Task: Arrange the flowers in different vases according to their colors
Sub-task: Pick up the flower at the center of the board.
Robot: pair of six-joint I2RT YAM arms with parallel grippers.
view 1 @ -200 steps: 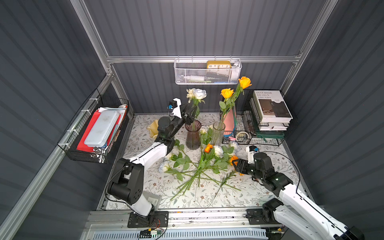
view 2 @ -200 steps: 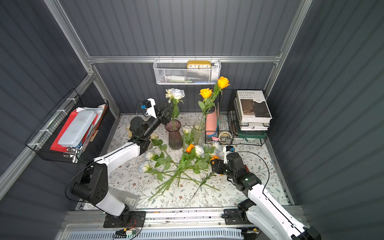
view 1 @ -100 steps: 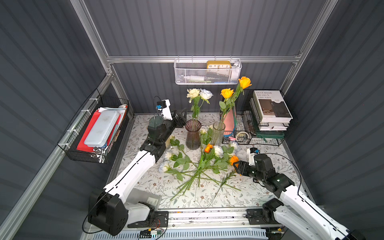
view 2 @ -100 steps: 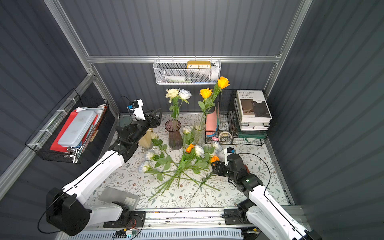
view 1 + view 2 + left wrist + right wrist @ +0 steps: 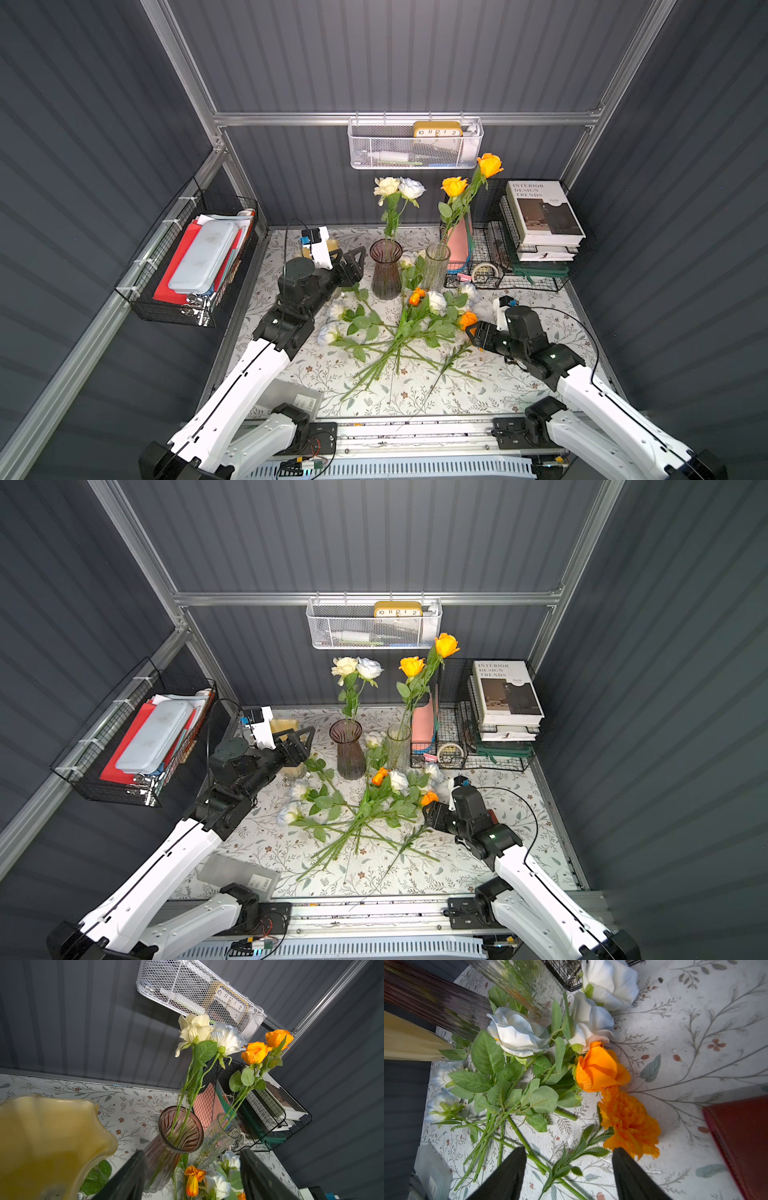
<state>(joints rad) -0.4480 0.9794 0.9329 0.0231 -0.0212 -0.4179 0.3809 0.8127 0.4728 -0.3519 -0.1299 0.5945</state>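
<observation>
A: The right gripper (image 5: 568, 1149) has its jaws wide apart with nothing in them. It hangs low over the leafy stem of the orange marigold (image 5: 631, 1122), at lower centre of the right wrist view. Contact with the stem cannot be told.

B: And the left gripper (image 5: 191, 1152)?

A: It is also spread wide and empty, just left of the purple vase (image 5: 386, 270) in a top view.

B: How does the sorting stand?

A: The purple vase holds a cream rose (image 5: 386, 185) and a white rose (image 5: 412, 189). The clear vase (image 5: 436, 266) holds two orange roses (image 5: 454, 185). The yellow vase (image 5: 47, 1136), at lower left of the left wrist view, shows no stem. The remaining flowers (image 5: 399, 332) lie heaped on the tablecloth (image 5: 490, 390), at centre frame.

B: Which step is in hand?

A: Judged: the right arm is picking the marigold, bound for the clear vase with the other orange blooms. Most stems are not yet placed.

B: How does the marigold lie?

A: It lies flat. In both top views its head sits right of centre, just beside the right gripper. The long axis is diagonal, with the stem end pointing toward the lower centre of the frame. The head appears to touch an orange rose (image 5: 600, 1068).

B: What does the next move call for?

A: The arm lowers and the jaws close across the stem, just below the head. It then lifts and tips the stem end downward so it enters the narrow mouth upright. Other stems cross close by, so one may drag along.
</observation>
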